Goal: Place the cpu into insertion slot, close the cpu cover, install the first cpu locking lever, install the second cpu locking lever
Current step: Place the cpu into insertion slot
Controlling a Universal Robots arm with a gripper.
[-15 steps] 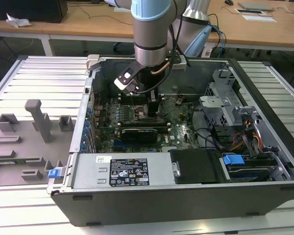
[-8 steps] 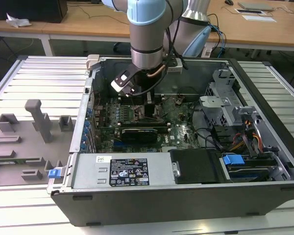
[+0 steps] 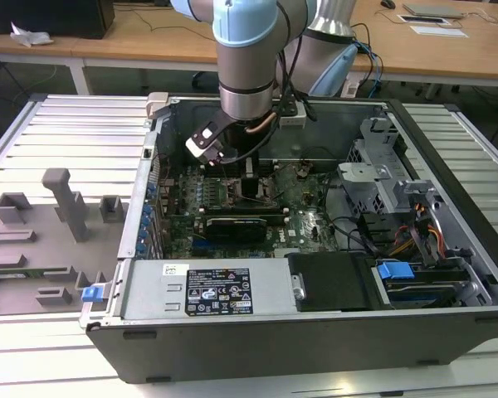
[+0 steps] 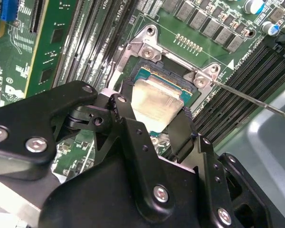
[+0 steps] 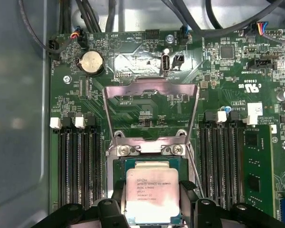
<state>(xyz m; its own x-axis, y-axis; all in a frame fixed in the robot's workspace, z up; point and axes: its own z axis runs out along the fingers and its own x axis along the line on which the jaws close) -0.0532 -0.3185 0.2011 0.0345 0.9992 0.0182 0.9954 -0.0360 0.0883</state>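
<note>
Gripper point(image 4: 153, 118) pinches the cpu point(image 5: 151, 197) by opposite edges at the insertion slot point(image 5: 152, 163), centre of the exterior view. Keep it level and square; cpu cover point(image 5: 151, 83) stands raised.

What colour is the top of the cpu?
Pale silver-grey with dark print; the cpu shows best in the first wrist view.

Exterior view looks down on the whole case point(image 3: 232, 352); both wrist views (close in) share the insertion slot point(image 4: 171, 76) point(image 5: 152, 163).
</note>
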